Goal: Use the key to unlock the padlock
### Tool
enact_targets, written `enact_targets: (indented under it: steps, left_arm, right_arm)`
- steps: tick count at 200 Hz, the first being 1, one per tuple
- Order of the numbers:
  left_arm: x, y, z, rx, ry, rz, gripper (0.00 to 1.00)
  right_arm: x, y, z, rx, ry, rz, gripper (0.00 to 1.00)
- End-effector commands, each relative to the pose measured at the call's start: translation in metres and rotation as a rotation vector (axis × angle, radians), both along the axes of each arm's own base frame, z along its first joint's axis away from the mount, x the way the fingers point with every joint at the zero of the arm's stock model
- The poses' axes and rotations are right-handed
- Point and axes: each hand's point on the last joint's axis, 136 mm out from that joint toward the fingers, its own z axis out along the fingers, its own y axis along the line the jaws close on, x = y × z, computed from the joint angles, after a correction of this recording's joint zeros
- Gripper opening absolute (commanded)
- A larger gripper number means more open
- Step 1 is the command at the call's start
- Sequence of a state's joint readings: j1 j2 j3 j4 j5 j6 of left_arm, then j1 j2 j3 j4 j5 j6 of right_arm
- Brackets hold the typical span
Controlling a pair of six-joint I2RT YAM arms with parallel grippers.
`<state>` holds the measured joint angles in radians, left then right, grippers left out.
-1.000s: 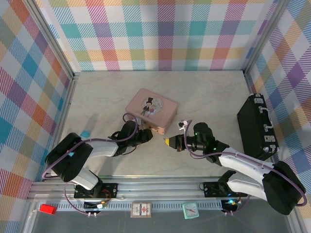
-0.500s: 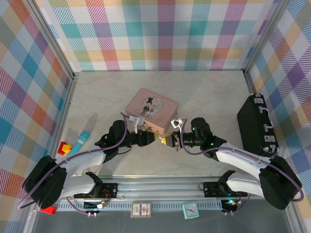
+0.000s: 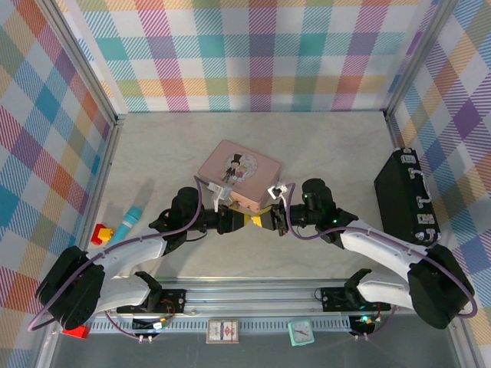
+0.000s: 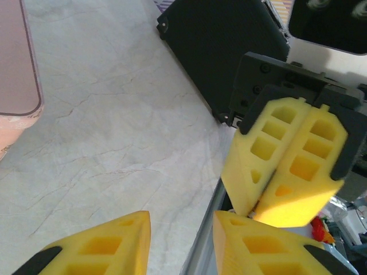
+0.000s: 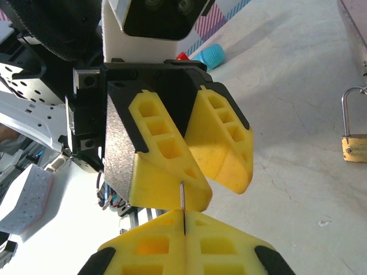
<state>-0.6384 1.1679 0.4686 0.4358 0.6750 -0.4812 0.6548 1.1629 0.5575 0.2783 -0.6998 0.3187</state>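
Observation:
My right gripper (image 3: 259,221) is shut on the key (image 5: 182,197), a thin grey blade that sticks out past its yellow fingertips (image 5: 184,212). My left gripper (image 3: 240,220) faces it tip to tip, just in front of the pink tin (image 3: 238,173). The left jaws stand open with a gap (image 4: 180,229), nothing between them. In the right wrist view the key's tip lies against one left finger (image 5: 166,166). The padlock (image 5: 355,143), brass with a silvery shackle, hangs by its shackle from the tin's front latch, apart from both grippers.
A black case (image 3: 406,201) lies at the right wall. A blue stick (image 3: 131,219) and a red-and-yellow block (image 3: 101,232) lie at the left. Bare marble tabletop (image 3: 322,146) stretches behind the tin.
The left arm has swung in toward the middle, so its gripper now meets the right one. The right gripper has moved left with the key. The left jaws have narrowed a little.

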Motion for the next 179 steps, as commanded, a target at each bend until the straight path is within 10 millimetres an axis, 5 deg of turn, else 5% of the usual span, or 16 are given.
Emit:
enact_targets:
  steps: [1, 71, 179]
  left_arm:
    - [-0.008, -0.004, 0.031, -0.06, -0.084, -0.072, 0.32]
    - [-0.015, -0.006, 0.044, -0.087, -0.098, -0.118, 0.29]
    - [-0.023, -0.006, 0.05, -0.1, -0.105, -0.158, 0.38]
  right_arm:
    - [-0.001, 0.002, 0.003, 0.005, -0.006, 0.041, 0.0]
    - [-0.001, 0.004, 0.003, 0.011, 0.01, 0.06, 0.0]
    - [0.01, 0.002, 0.003, 0.005, 0.012, 0.009, 0.0]
